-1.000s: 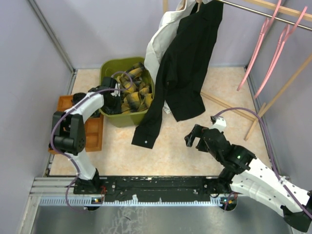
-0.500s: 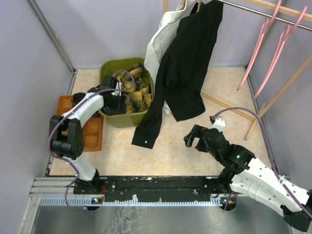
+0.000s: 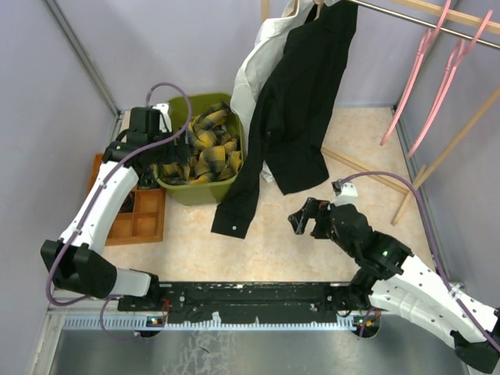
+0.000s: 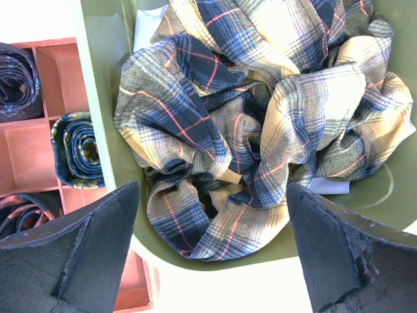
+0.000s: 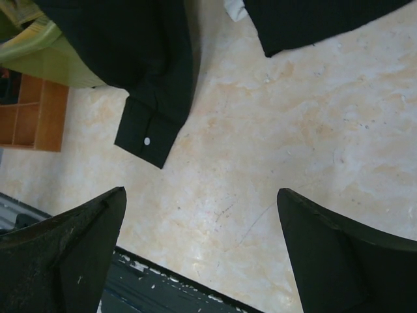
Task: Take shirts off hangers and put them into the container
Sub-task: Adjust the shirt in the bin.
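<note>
Seen from above, two robot arms work at a pale bench walled in grey. One olive-green container (image 3: 190, 190) stands at the far left, and one yellow-and-black plaid shirt (image 3: 207, 152) lies crumpled inside it, filling most of the tub. The left claw (image 3: 170, 158) hangs above the container's left side with its two fingers spread wide, gripping nothing. Its wrist camera looks straight down on the plaid folds (image 4: 247, 117) and the green wall (image 4: 107, 98). A sliver of white cloth (image 4: 148, 18) shows at the tub's far edge. Two shirts hang at the far centre. One black shirt (image 3: 301, 117) is in front, with one sleeve trailing down and to the left to a buttoned cuff (image 3: 230, 223) near the container. One cream shirt (image 3: 258, 70) hangs behind it. The right claw (image 3: 306, 225) sits low over the bench, right of that cuff and near the black shirt's hem, its fingers spread wide with nothing between them. Its wrist camera shows the cuff (image 5: 146, 137) above bare bench. Two pink hangers (image 3: 414, 70) (image 3: 449, 86) hang bare from a rail (image 3: 422, 19) at the far right, beside two wooden poles (image 3: 457, 133) (image 3: 363, 168). One orange tray (image 3: 144, 219) lies left of the container; three rolls of dark cloth (image 4: 75, 150) show in its compartments.
</note>
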Tool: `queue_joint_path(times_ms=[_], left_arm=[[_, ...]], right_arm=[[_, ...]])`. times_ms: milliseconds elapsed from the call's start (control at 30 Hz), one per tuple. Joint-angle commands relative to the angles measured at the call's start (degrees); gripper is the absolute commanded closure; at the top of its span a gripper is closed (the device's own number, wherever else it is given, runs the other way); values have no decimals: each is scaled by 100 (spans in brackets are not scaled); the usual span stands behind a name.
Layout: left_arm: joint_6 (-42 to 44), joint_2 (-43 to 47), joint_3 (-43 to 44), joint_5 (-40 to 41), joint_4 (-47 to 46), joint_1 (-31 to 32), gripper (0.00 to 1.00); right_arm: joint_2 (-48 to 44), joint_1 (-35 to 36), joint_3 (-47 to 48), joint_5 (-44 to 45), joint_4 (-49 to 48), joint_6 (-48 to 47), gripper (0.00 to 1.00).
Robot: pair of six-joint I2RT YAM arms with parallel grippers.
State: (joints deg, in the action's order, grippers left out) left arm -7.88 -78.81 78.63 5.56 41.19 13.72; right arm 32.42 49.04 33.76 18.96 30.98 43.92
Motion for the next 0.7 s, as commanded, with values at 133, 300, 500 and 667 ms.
queue_joint_path(times_ms=[133, 300, 500, 667], left_arm=[[-508, 586, -124, -522, -401, -69, 1], [-953, 1077, -395, -1548, -1040, -73, 1], [-1440, 2181, -1547, -1705, -1809, -71, 1], [-1529, 2515, -1828, -1405, -1616, -71, 1]], right_arm=[[64, 41, 261, -957, -1050, -690, 2], [212, 39, 415, -1357, -1464, -875, 9], [734, 89, 1268, -963, -1164, -1390, 9], [1271, 471, 1944, -56, -1055, -2051, 5]])
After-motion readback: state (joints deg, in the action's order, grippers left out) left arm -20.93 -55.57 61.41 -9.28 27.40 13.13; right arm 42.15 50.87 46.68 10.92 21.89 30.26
